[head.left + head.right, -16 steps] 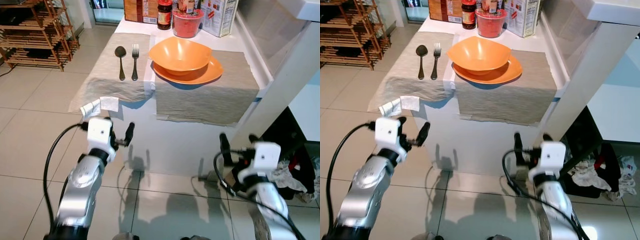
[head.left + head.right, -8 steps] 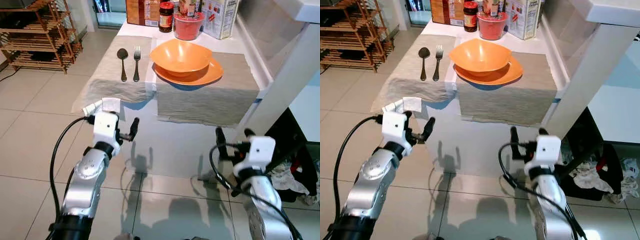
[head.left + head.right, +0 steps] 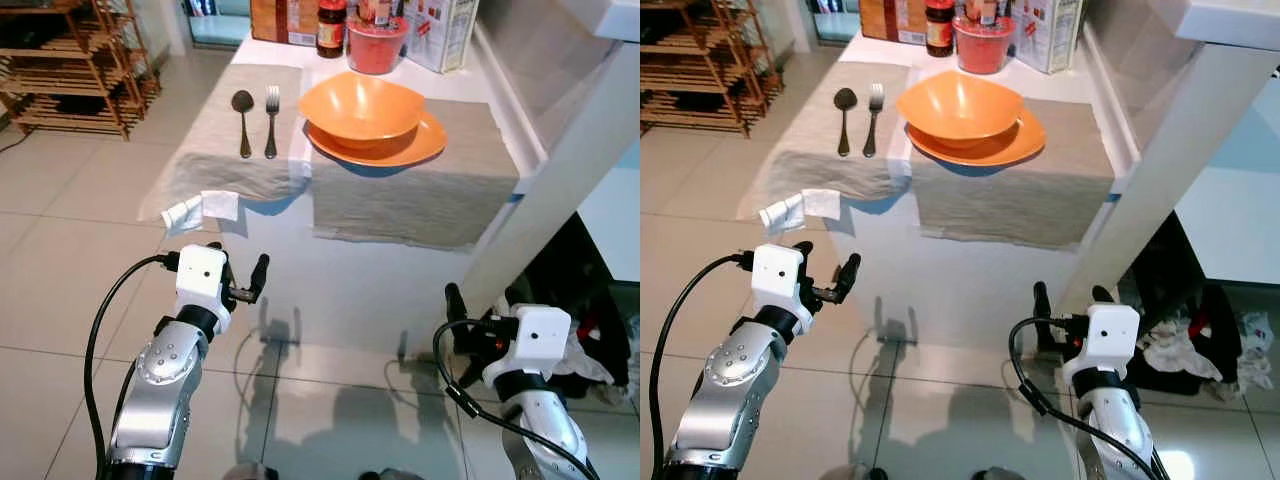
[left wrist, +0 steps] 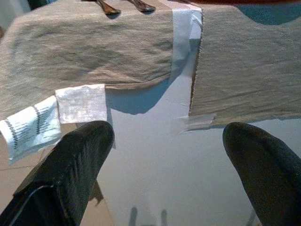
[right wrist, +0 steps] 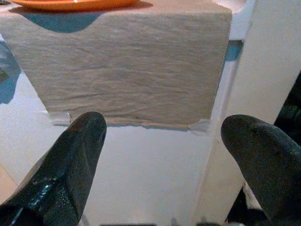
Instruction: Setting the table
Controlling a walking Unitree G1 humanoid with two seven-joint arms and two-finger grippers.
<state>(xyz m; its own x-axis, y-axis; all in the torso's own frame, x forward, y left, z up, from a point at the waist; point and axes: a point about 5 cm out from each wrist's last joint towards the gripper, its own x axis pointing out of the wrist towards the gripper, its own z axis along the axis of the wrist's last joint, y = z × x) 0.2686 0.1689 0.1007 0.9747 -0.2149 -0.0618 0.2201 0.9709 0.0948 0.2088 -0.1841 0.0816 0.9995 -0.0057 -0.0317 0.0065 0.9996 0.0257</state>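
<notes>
An orange bowl (image 3: 360, 105) sits upright inside an orange plate (image 3: 412, 146) on the right beige placemat (image 3: 415, 190), far ahead of the right end effector (image 3: 480, 302) and a little to its left. A dark spoon (image 3: 242, 122) and a fork (image 3: 270, 120) lie side by side, apart, on the left placemat (image 3: 222, 155), ahead of the left end effector (image 3: 236, 272).
</notes>
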